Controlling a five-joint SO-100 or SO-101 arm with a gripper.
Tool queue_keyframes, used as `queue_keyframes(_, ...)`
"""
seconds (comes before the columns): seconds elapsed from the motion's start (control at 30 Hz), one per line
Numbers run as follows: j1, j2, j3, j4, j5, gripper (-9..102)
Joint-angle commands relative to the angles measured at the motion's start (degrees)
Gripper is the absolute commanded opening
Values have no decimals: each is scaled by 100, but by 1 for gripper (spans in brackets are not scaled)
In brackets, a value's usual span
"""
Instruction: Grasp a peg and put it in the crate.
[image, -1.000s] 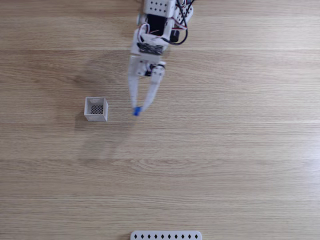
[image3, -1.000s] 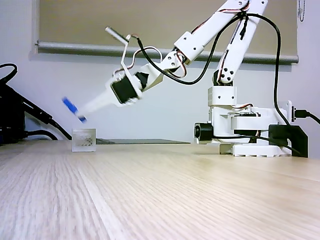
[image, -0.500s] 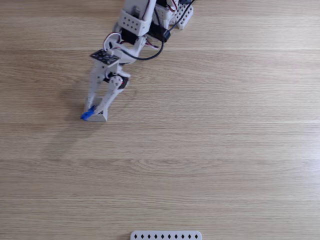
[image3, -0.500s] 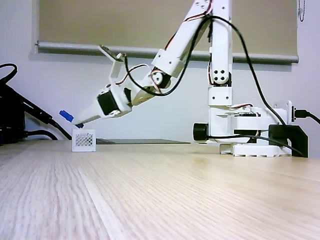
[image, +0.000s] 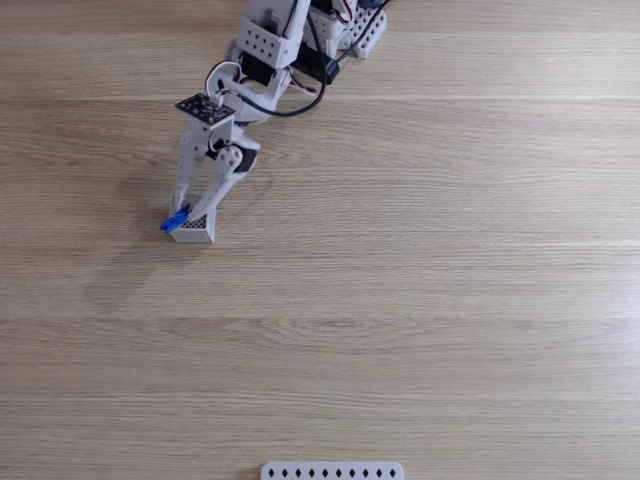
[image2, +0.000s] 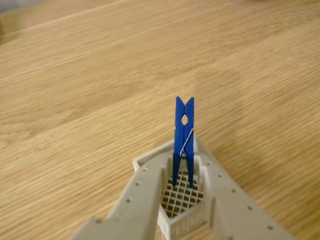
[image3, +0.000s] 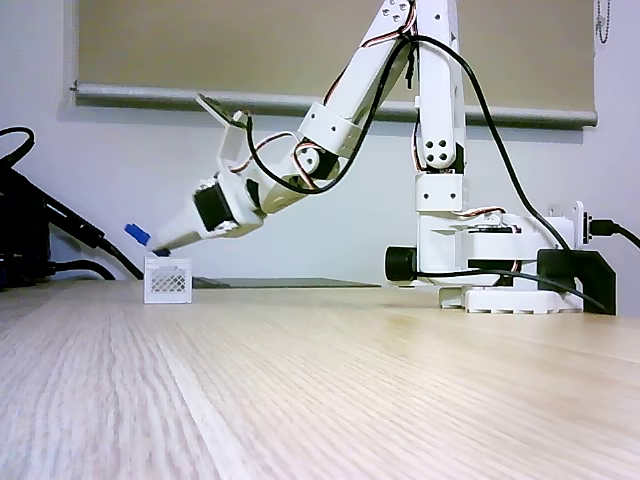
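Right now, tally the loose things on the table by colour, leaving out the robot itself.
Blue: 1, the peg, held in the gripper above the crate.
White: 2, the crate and the perforated strip.
Total: 3

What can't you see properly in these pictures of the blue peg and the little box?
- Crate in a fixed view: the gripper covers part of it.
- Peg in a fixed view: too small to tell whether its lower end is inside the crate.
- Crate in the wrist view: near wall cut off by the bottom edge; fingers hide its sides.
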Motion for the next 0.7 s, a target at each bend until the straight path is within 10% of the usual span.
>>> queue_keyframes(0.0,44,756,105,-88,-26,-1)
queue_keyframes(0.33,53,932,176,-79,44,23)
queue_keyframes(0.57,-79,1652,255,202,88,-4)
queue_keyframes(0.67,-510,2373,255,932,457,2)
